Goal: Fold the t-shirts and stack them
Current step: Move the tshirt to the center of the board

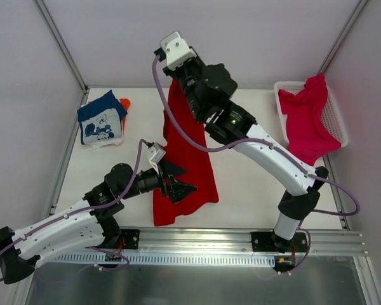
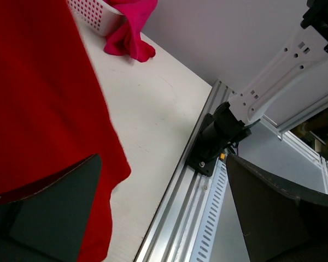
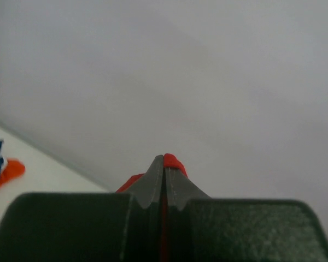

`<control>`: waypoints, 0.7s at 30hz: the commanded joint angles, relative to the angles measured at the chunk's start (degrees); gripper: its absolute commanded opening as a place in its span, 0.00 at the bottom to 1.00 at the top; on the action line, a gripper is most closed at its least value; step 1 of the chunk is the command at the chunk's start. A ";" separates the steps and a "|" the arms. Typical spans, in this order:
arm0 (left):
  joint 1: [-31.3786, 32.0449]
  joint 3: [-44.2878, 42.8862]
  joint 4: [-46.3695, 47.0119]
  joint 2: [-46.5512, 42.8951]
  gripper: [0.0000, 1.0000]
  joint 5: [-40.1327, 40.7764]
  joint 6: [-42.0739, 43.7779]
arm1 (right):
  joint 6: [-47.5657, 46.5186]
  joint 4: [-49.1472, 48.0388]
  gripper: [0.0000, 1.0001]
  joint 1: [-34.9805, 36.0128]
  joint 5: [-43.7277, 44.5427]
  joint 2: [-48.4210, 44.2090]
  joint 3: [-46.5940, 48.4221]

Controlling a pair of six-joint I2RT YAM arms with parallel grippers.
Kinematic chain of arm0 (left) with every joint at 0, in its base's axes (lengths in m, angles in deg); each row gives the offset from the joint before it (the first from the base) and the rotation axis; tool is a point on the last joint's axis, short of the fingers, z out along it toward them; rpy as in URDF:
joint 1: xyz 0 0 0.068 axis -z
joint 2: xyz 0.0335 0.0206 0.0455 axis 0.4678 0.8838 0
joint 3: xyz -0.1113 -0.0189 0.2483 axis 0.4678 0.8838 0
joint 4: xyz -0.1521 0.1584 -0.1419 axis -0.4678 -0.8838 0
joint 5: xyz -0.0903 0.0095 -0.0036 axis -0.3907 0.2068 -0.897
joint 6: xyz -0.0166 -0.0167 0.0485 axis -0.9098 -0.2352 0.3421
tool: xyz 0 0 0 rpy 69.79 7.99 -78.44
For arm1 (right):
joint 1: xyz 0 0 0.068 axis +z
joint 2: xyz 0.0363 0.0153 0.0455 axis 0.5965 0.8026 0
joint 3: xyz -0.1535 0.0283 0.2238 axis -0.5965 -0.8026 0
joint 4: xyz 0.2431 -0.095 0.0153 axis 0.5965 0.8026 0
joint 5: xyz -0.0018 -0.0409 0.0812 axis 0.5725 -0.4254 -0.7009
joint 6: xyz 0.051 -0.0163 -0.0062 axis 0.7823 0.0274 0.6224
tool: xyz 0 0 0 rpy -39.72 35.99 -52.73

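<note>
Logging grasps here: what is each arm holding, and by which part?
Right fingers pinch the red t-shirt at its uppermost edge; left fingers, open, hold nothing.

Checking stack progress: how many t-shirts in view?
4. Red t-shirt hangs from the right gripper, mid-table; magenta t-shirt drapes over the basket, far right; navy t-shirt lies folded far left, orange t-shirt peeking from under it. More may be hidden underneath.

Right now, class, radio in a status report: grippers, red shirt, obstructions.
Right gripper shut on red t-shirt, raised. Left gripper open beside its lower part. Navy t-shirt folded aside, not obstructing.
</note>
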 commanded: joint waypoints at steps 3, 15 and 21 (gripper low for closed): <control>0.34 1.27 -1.78 -3.16 0.99 3.48 1.50 | 4.85 -6.13 0.00 -3.53 7.78 -7.99 -15.62; 0.34 1.45 -20.32 0.96 0.99 30.36 -1.55 | 11.27 -7.81 0.00 -13.99 11.74 -16.43 -31.47; 0.34 3.12 -20.85 8.78 0.99 35.99 -7.73 | 12.76 -7.81 0.00 -19.44 11.22 -21.08 -34.29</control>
